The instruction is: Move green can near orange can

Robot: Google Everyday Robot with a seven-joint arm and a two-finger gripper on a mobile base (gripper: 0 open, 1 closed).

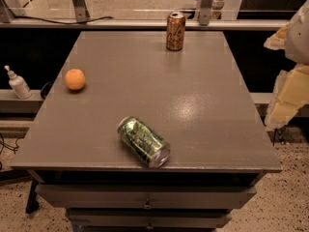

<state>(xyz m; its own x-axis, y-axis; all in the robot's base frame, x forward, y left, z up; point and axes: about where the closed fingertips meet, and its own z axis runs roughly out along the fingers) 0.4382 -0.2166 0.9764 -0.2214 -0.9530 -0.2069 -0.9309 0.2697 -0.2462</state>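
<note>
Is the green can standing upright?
No, the green can lies on its side; the gripper is at the right, beyond the table.

The gripper is showing at the right edge of the frame as blocky cream-yellow pieces, ragged-edged, beneath a rounded pale grey-white shell.

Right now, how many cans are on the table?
2: green can on its side near front edge; orange can upright at far edge. Pincer beside the table's right edge.
</note>
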